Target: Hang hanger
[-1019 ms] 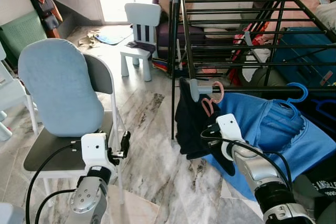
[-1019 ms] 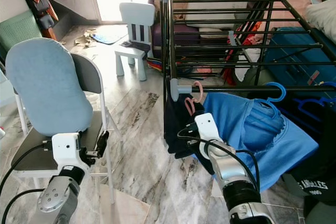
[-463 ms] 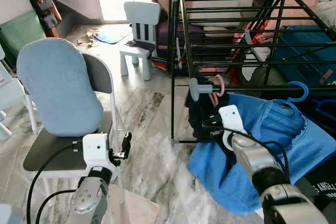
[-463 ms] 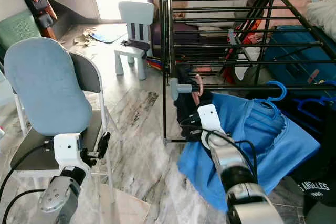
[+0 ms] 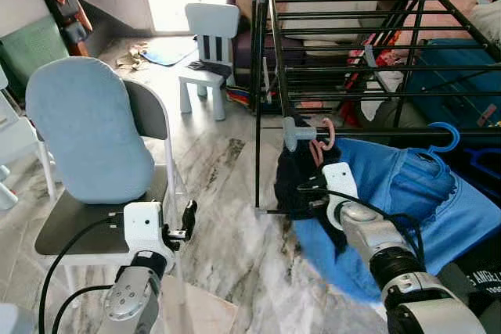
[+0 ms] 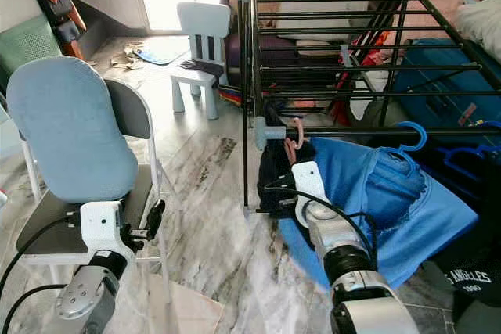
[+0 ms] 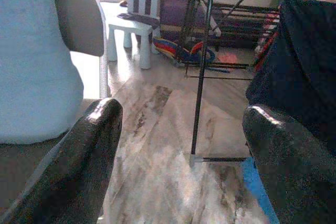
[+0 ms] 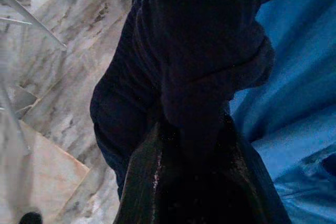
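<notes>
The pink hanger [image 5: 321, 140] sits with its hook at the grey corner joint of the black drying rack [image 5: 344, 44], on the rack's front rail, and a dark garment [image 5: 297, 185] droops from it just under that corner. The right gripper [image 5: 311, 190] is just below the corner too, its jaws pressed together on a fold of the dark garment (the right wrist view shows the cloth bunched right between them). Whether the hook is fully over the rail or merely leaning on the joint cannot be told, so the step in hand looks like seating it. To do that well, lift the cloth a little so the weight comes off the hook, guide the hook clear of the corner joint and onto plain rail, then let go gently so the garment hangs straight and does not drag the hanger off. A blue garment [image 5: 407, 201] on a blue hanger [image 5: 444, 137] hangs from the same rail, just beside the dark one. Well apart from the rack, the left gripper [image 5: 185, 219] idles with jaws spread beside a chair [image 5: 94, 138] with a light blue cover.
</notes>
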Motion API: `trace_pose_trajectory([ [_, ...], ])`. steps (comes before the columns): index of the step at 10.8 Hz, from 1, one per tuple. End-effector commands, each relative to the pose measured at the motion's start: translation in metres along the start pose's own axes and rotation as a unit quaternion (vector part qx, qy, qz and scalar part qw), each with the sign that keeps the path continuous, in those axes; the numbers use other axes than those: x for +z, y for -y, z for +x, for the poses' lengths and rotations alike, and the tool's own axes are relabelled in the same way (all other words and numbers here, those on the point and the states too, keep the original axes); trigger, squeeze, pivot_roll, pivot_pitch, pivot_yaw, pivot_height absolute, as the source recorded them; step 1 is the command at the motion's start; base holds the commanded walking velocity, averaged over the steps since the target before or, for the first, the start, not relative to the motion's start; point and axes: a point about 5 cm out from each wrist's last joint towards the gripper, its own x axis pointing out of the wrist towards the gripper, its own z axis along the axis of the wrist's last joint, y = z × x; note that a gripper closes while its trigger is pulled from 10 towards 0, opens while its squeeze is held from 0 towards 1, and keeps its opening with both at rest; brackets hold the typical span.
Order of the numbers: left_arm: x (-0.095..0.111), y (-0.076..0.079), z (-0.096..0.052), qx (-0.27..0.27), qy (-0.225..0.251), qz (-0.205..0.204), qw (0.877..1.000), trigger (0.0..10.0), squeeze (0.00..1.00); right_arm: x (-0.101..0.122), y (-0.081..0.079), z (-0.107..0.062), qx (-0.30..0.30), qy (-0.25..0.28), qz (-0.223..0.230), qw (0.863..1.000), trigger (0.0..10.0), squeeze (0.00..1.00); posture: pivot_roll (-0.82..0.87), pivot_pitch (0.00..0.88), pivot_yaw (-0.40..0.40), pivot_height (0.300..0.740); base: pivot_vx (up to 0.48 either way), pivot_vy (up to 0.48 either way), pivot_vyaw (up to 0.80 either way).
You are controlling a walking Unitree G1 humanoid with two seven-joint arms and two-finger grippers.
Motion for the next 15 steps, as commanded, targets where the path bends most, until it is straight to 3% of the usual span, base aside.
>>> trace_pose_trajectory([
  [1, 0.002, 0.001, 0.000, -0.005, 0.001, 0.006, 1.000, 10.0, 0.00, -0.013, 0.001, 0.000, -0.005, -0.026, 0.015, 1.000, 10.0, 0.00, -0.05, 0.000, 0.025, 0.740, 0.000, 0.000, 0.00],
  [3, 0.003, 0.001, 0.001, -0.008, 0.000, 0.006, 1.000, 10.0, 0.00, -0.012, 0.003, 0.000, -0.007, -0.016, 0.030, 0.999, 10.0, 0.00, -0.05, 0.000, 0.025, 0.740, 0.000, 0.000, 0.00],
  [4, 0.003, 0.001, 0.001, -0.009, 0.000, 0.005, 1.000, 10.0, 0.00, -0.005, 0.007, -0.002, -0.016, 0.010, 0.028, 0.999, 10.0, 1.00, -0.05, 0.000, 0.025, 0.740, 0.000, 0.000, 0.00],
  [8, 0.002, 0.002, 0.000, -0.011, -0.001, 0.006, 1.000, 10.0, 0.00, -0.001, 0.017, -0.008, -0.037, 0.047, 0.014, 0.998, 10.0, 1.00, -0.05, 0.000, 0.024, 0.740, 0.000, 0.000, 0.00],
  [10, 0.001, 0.001, -0.001, -0.008, -0.001, 0.009, 1.000, 10.0, 0.00, 0.003, 0.017, -0.014, -0.040, 0.084, -0.023, 0.995, 10.0, 1.00, -0.05, 0.000, 0.030, 0.740, 0.000, 0.000, 0.00],
  [15, 0.000, 0.006, 0.002, -0.014, 0.001, 0.019, 1.000, 10.0, 0.00, -0.004, 0.023, -0.026, -0.051, 0.108, -0.030, 0.992, 10.0, 1.00, -0.05, 0.000, 0.026, 0.740, 0.000, 0.000, 0.00],
])
